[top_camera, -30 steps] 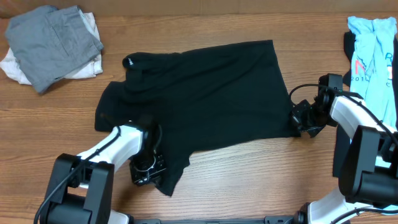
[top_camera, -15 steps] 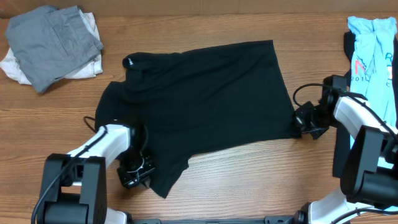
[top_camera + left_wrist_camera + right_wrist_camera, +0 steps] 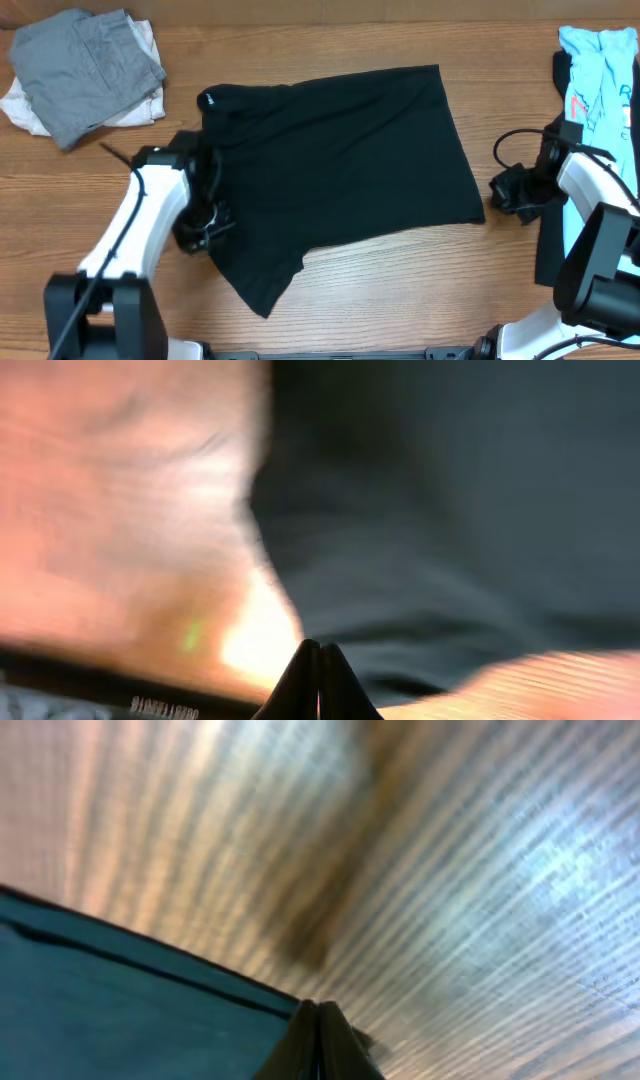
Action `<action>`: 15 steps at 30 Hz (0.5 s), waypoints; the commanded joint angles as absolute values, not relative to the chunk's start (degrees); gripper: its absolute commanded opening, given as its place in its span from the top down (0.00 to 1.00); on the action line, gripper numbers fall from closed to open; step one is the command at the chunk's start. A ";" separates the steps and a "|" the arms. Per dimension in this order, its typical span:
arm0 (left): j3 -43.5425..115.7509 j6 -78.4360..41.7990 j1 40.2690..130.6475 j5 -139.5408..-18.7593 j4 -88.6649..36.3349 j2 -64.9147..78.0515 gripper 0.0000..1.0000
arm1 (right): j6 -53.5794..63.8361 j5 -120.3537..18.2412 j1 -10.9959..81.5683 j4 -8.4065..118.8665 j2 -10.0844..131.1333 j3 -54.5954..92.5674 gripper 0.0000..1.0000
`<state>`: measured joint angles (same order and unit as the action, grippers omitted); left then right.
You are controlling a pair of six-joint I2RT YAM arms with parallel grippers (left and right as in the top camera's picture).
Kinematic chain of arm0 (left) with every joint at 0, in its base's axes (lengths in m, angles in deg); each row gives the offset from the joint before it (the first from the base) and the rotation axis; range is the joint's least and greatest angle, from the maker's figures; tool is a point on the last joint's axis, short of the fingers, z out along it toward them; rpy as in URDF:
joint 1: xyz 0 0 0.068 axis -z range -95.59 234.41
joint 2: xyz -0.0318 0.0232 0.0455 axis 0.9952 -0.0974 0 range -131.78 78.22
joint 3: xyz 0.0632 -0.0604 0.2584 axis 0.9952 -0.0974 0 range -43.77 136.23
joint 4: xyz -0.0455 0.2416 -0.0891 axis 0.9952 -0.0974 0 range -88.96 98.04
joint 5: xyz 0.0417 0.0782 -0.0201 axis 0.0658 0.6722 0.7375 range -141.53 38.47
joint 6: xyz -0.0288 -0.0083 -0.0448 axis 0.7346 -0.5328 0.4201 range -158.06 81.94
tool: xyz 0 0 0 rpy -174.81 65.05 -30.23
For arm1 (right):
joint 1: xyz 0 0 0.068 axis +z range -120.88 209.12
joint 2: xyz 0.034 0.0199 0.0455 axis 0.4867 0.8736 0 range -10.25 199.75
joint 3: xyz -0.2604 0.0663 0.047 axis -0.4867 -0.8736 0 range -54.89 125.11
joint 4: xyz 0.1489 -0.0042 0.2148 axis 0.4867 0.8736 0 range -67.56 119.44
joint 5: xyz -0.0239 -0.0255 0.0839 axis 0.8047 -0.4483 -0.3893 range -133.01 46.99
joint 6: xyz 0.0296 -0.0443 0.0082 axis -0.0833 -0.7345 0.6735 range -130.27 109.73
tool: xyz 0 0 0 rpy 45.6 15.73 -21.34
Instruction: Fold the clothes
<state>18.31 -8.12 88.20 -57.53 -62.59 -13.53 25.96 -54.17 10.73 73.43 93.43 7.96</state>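
While the plain black short-sleeved T-shirt (image 3: 340,160) is spread nearly flat on the wooden table (image 3: 400,290), no finished fold is seen, so most work is judged outstanding. The left gripper (image 3: 200,226), at its sleeve edge, and the right gripper (image 3: 504,190), just beside its hem, are pressed together with nothing seen clamped; the crumpled light-blue shirt (image 3: 600,75) lies unfolded.

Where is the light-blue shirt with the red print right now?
In the overhead view, the light-blue shirt lies in the top-right corner, on the robot's right side, beyond the right gripper and apart from the black T-shirt in the middle.
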 commanded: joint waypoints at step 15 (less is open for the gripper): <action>21.48 -10.42 120.22 -63.15 -53.63 -21.81 0.96 | 25.30 -54.67 13.92 71.81 93.56 10.28 0.96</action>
